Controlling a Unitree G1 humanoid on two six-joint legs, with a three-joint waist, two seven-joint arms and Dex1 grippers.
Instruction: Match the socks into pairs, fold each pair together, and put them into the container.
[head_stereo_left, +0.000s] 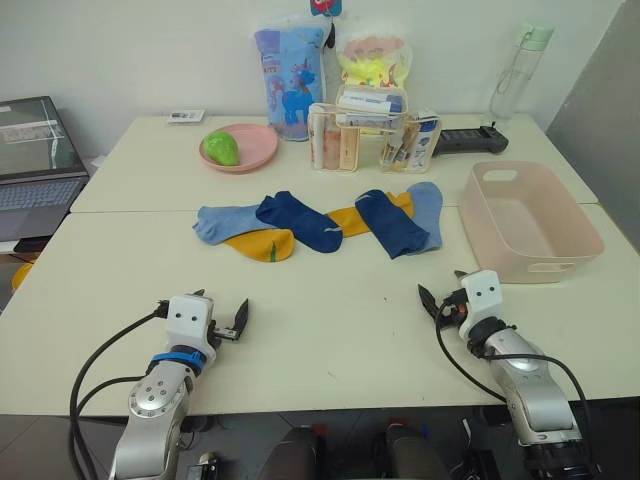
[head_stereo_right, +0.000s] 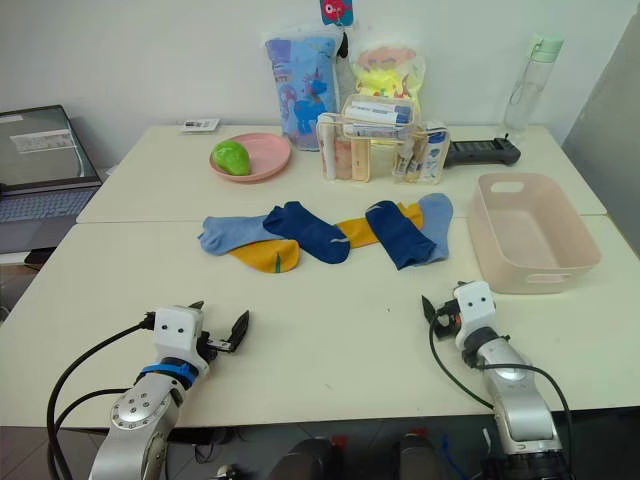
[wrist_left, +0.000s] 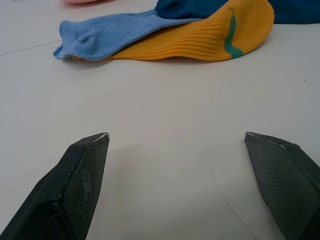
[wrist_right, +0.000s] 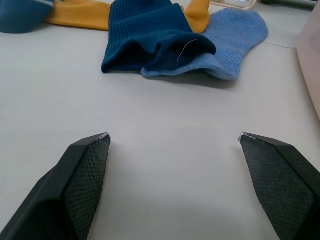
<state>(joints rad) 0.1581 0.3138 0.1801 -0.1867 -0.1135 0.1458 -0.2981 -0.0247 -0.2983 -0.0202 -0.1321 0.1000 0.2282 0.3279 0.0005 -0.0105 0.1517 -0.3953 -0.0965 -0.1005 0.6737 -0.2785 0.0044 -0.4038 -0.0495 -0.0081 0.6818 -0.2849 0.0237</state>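
Across the counter (head_stereo_left: 330, 330) all six socks (head_stereo_left: 320, 225) lie unmatched in one overlapping row; the container (head_stereo_left: 527, 222) stands empty. Left pincer (head_stereo_left: 222, 322) and right pincer (head_stereo_left: 440, 298) are spread wide, grasping nothing, so every step remains.

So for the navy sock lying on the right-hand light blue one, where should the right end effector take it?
Probably at the navy sock's near open end, coming in low from the robot's side. That cuff faces the open right end effector and lies raised over the light blue sock, so a shallow pinch could lift only the navy layer.
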